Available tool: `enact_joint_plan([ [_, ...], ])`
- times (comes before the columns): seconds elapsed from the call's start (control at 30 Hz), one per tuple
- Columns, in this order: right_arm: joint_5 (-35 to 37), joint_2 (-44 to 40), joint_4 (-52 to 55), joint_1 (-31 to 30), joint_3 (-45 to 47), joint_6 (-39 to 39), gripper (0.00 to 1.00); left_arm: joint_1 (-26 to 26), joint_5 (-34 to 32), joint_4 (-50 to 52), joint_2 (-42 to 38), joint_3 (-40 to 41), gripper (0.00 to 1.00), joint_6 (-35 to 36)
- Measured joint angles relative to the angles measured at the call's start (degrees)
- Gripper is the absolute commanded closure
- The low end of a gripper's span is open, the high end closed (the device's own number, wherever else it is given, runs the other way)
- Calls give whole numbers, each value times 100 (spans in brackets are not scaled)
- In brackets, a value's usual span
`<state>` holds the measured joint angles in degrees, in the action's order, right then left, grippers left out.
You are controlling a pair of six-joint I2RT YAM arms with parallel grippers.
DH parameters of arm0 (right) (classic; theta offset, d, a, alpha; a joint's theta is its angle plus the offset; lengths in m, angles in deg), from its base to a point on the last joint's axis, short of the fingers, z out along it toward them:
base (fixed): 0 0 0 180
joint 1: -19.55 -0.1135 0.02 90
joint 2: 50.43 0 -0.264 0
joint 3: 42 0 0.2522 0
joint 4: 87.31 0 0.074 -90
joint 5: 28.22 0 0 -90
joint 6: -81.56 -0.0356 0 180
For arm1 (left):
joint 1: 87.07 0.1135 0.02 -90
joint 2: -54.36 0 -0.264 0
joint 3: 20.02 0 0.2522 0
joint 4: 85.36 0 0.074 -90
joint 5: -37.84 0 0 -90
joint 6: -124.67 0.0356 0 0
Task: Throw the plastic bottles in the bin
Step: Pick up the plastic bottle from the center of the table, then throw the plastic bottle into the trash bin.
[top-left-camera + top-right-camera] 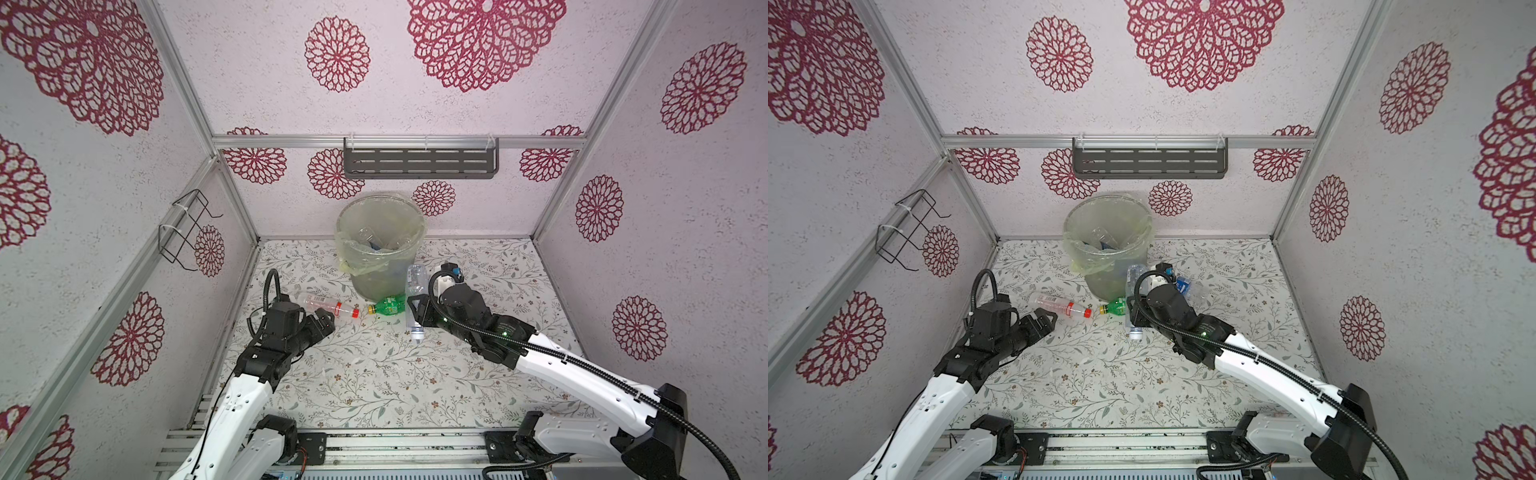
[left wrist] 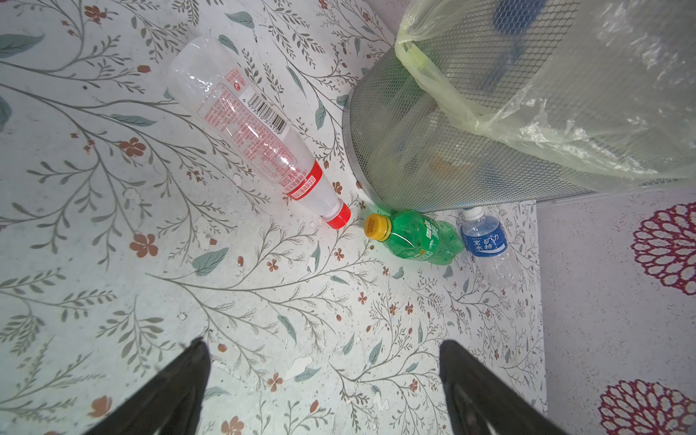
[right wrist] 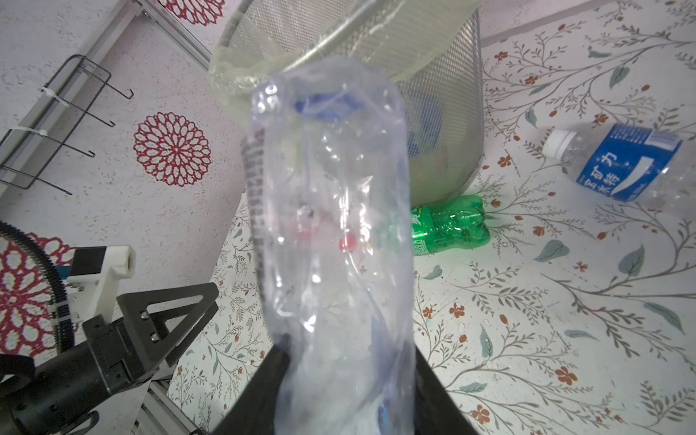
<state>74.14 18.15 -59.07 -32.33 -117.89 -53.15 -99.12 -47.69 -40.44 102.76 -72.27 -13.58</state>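
Lined mesh bin [image 1: 374, 282] upright — red-capped bottle [image 1: 328, 306], green bottle [image 1: 388, 306], blue-labelled bottle [image 2: 484, 243] lying beside; clear bottle [image 3: 331, 226] gripped.

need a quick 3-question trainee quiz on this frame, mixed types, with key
1. True or false: the left gripper is shut.
2. What is between the jaws of the right gripper? A. green bottle B. clear bottle C. blue-label bottle
3. Leaving out the gripped one, how many bottles lie on the table?

Key
1. False: its jaws stand wide apart with nothing between them.
2. B
3. Three: red-capped bottle, green bottle, blue-label bottle.
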Motion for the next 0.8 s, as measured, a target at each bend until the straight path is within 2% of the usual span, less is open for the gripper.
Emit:
enact_joint_plan([
  [0.5, -72, 256, -11, 501, -1180, 516, 56, 0, 0, 2, 136, -59, 3, 17],
  [0.8, -205, 492, -20, 850, -1493, 715, 56, 7, -4, 4, 149, -92, 3, 20],
])
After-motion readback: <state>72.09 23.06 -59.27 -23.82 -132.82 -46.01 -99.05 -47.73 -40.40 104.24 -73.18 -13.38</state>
